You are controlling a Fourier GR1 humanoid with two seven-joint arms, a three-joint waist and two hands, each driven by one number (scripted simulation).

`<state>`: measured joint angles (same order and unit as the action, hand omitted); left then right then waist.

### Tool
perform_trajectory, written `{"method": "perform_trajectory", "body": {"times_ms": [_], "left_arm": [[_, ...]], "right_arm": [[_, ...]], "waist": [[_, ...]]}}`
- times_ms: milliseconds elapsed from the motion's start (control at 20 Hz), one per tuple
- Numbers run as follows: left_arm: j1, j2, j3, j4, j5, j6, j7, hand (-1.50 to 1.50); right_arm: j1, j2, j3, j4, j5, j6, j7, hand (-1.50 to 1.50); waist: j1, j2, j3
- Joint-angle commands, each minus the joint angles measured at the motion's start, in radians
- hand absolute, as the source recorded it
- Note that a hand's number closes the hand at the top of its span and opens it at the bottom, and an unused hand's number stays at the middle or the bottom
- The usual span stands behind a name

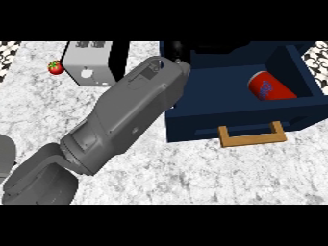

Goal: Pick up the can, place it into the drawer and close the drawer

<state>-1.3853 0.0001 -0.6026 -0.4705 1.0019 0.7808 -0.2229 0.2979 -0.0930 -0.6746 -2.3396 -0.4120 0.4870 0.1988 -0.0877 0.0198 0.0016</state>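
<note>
red cylindrical can is seen lying tilted inside the open dark-blue drawer at far right. one black hand is glimpsed behind the drawer's far-left corner; its finger state cannot be told.

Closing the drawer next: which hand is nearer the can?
Left. The left hand is by the back left corner of the drawer, left of the can; right hand not in view.
</note>
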Motion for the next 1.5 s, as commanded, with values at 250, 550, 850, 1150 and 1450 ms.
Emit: {"method": "perform_trajectory", "body": {"times_ms": [250,550,850,1150,1450], "left_arm": [[-0.035,0.0,-0.008,-0.022,0.049,0.025,-0.067,-1.5],[-0.072,0.0,0.012,-0.008,0.05,0.006,-0.056,-1.5],[-0.054,0.0,-0.01,-0.041,0.068,0.035,-0.028,-1.5],[-0.012,0.028,0.025,-0.041,0.029,0.009,-0.027,-1.5],[-0.007,0.063,0.004,-0.107,-0.004,0.04,0.047,-1.5]], "right_arm": [[-0.111,-0.017,0.112,-0.061,0.295,0.035,-0.105,-1.5],[-0.249,-0.028,0.29,-0.072,0.595,-0.025,-0.05,-1.5],[-0.369,-0.057,0.443,0.103,0.895,-0.077,-0.153,-1.5],[-0.489,-0.028,0.574,0.255,1.12,-0.212,-0.183,-1.5],[-0.644,-0.063,0.653,0.561,1.283,-0.283,-0.24,-1.5]], "waist": [[0.029,0.001,0.0],[0.078,-0.004,-0.002],[0.08,-0.007,-0.001],[0.097,-0.015,-0.002],[0.121,-0.017,-0.002]]}}
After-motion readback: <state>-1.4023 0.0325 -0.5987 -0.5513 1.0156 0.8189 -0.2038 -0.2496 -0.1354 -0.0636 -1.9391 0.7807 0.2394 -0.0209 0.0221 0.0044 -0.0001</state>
